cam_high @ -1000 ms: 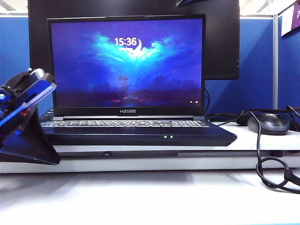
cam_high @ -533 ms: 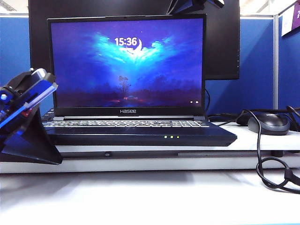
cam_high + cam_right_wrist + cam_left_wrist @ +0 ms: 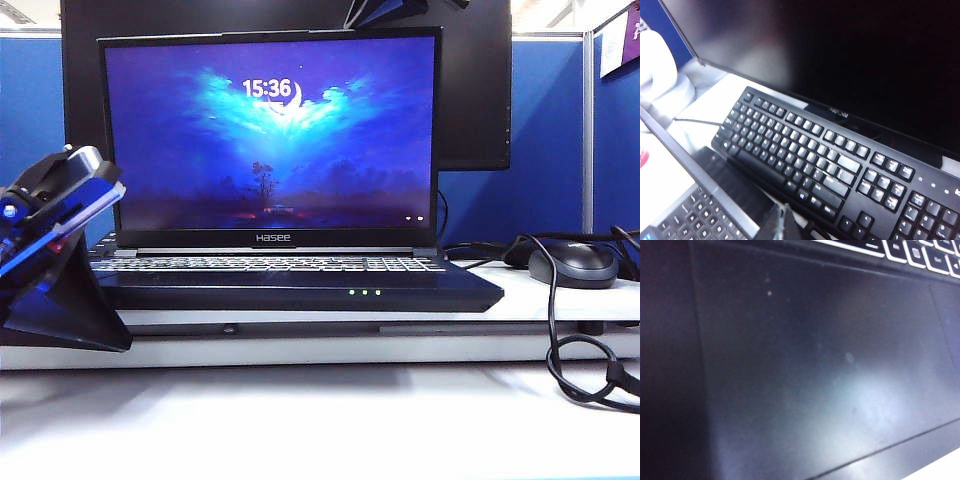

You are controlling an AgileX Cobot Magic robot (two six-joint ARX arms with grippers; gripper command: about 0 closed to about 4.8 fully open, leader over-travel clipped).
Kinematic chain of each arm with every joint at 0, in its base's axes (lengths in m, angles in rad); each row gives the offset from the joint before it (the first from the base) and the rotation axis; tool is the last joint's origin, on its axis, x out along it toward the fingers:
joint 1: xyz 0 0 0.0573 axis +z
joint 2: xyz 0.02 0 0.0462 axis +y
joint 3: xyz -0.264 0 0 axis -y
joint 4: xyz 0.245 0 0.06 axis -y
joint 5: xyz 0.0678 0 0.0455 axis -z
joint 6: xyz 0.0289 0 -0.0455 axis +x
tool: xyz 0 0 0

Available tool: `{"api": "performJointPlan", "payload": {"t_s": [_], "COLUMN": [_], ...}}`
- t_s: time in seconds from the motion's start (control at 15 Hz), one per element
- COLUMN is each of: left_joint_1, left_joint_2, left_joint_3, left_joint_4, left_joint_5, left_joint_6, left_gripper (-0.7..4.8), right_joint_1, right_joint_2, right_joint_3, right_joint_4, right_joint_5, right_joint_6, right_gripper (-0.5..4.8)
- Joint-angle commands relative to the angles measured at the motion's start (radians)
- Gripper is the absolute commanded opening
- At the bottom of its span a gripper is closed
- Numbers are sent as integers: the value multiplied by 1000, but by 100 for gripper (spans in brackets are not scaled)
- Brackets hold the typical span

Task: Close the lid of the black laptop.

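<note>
- Compared with half a second ago, the thin dark lid (image 3: pixel 270 135) with the lit blue screen has tilted slightly: its top edge sits a little higher and wider in the exterior view, and the dark tip of the right gripper (image 3: pixel 385 10) has shifted left above that top edge.
- Wide slim black laptop (image 3: pixel 300 285) stands open on the raised white shelf (image 3: pixel 560 305) at the back of the white table (image 3: pixel 300 420), centred, with three small green LEDs lit on its front edge.
- Right gripper: only a dark tip shows at the top edge of the exterior view, just above the lid's top right part (contact cannot be confirmed). Its wrist view shows a dark point (image 3: pixel 782 225) over the lid's top edge (image 3: pixel 685 160); finger spacing cannot be told.
- Left gripper (image 3: pixel 55 250), blue and black, hangs at the left edge of the table, beside the laptop's left front corner. Its wrist view shows only the dark palm rest (image 3: pixel 815 380) and a row of white-lettered keys; finger spacing cannot be told.
- Large black monitor (image 3: pixel 475 90) stands behind the lid; a separate black keyboard (image 3: pixel 825 165) lies at its foot.
- Dark grey mouse (image 3: pixel 572 264) with a looping black cable (image 3: pixel 570 350) rests on the shelf's right end.
</note>
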Motion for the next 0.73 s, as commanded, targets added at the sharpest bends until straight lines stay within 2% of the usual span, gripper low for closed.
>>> {"api": "performJointPlan", "payload": {"t_s": [0.07,0.47,0.73], "left_joint_1": [8,8,8], "left_joint_2": [-3,-3,-3], "left_joint_3": [14,14,14], "left_joint_4": [117,113,102], "left_joint_5": [-56,-50,-50], "left_joint_6": [6,5,6], "left_gripper": [-1,-1,-1], "right_joint_1": [5,5,-11], "right_joint_2": [14,116,121], "right_joint_3": [-5,187,272], "right_joint_4": [-14,-100,-140], "right_joint_5": [19,29,93], "right_joint_6": [-12,-25,-68], "right_gripper": [-1,-1,-1]}}
